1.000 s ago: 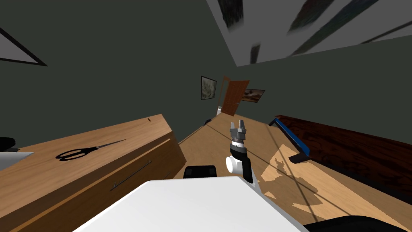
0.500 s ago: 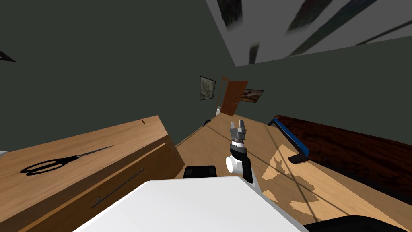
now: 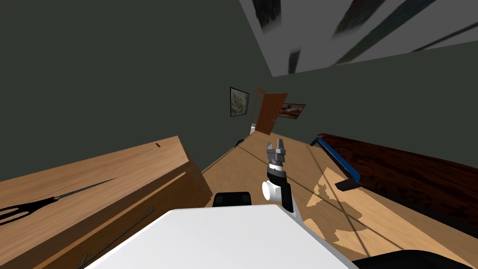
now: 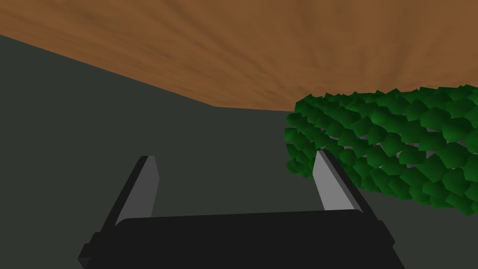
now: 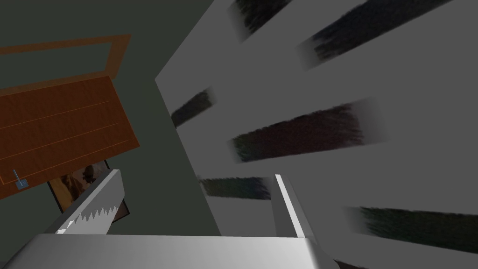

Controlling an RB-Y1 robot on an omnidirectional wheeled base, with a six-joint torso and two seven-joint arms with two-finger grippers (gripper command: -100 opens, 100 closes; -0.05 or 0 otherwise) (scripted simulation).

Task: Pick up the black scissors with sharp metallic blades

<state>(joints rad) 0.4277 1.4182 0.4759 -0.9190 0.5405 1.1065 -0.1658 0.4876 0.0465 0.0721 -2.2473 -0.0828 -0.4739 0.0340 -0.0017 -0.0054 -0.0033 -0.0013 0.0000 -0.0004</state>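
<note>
At 9 o'clock, cabinet (image 3: 116, 173): wooden, long and low, with thin dark handles on its front.
Floor (image 3: 298, 161): wood planks running toward 12 o'clock.
Door (image 3: 270, 113): brown, standing open at 12 o'clock in a dark grey wall.
Plant (image 4: 387, 145): green leaves beyond the left gripper's fingers.
Right gripper (image 3: 276, 143): raised over the floor, pointing to 12 o'clock, well apart from the scissors; fingers apart.
Left gripper (image 4: 233, 155): fingers apart, facing a dark grey wall.
Scissors (image 3: 39, 202): black, flat on the cabinet top at 9 o'clock, blades together and pointing toward 2 o'clock, handles cut by the picture's edge.
</note>
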